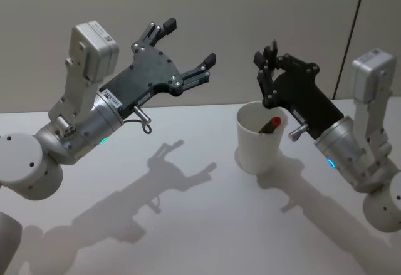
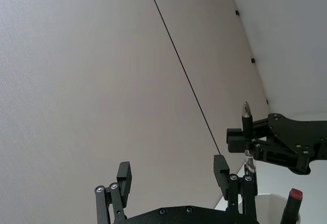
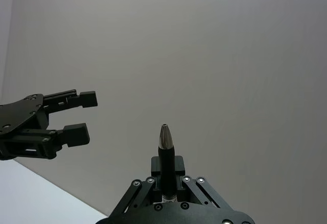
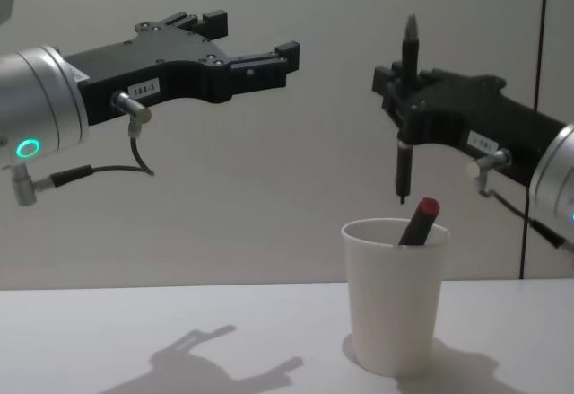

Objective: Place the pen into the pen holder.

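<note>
Matt white paper pen holder; black pen with metallic tip.

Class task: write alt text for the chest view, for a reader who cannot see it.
The right gripper holds a black pen upright just above a white cup on the table. A red-tipped pen already leans inside. The left gripper hovers open to the left.

A plain grey wall with one dark vertical seam rises behind the white table.

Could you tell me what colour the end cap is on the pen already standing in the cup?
Red, on a dark pen leaning in the white cup; the chest view shows it best.
</note>
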### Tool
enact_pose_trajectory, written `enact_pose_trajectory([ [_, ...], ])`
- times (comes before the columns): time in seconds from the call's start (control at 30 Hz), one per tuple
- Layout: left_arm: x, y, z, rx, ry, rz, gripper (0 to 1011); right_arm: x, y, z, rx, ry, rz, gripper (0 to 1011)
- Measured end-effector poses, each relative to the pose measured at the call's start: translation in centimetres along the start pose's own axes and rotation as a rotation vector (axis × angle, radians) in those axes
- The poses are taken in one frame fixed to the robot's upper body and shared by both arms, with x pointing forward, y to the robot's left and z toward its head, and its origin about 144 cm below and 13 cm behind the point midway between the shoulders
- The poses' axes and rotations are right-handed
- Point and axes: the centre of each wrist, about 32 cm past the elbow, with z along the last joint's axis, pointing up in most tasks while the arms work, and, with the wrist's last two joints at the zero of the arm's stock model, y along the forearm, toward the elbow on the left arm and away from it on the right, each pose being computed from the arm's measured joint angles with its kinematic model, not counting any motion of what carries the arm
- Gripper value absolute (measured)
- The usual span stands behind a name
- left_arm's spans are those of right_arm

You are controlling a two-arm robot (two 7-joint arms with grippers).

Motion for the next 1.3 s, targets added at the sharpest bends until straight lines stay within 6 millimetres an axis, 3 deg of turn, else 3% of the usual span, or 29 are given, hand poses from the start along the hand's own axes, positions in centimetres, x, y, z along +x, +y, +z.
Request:
enact_pose_trajectory([
  [0.57,0.00,0.00,0.00,0.000,0.000,0.000,1001,-0.36,0.04,-0.72,-0.083,0.145,0.008,125],
  [1.03,0.00,0.00,0.00,0.000,0.000,0.000,1001,-0.46,-0.02,-0.97,-0.103,0.184,0.008,497],
  [1.07,0.00,0.00,0.00,0.000,0.000,0.000,1001,-0.46,-0.03,-0.99,-0.105,0.186,0.008,566],
  [1.3,0.00,0.00,0.00,0.000,0.000,0.000,1001,-0.44,-0.11,-1.00,-0.107,0.192,0.008,768],
])
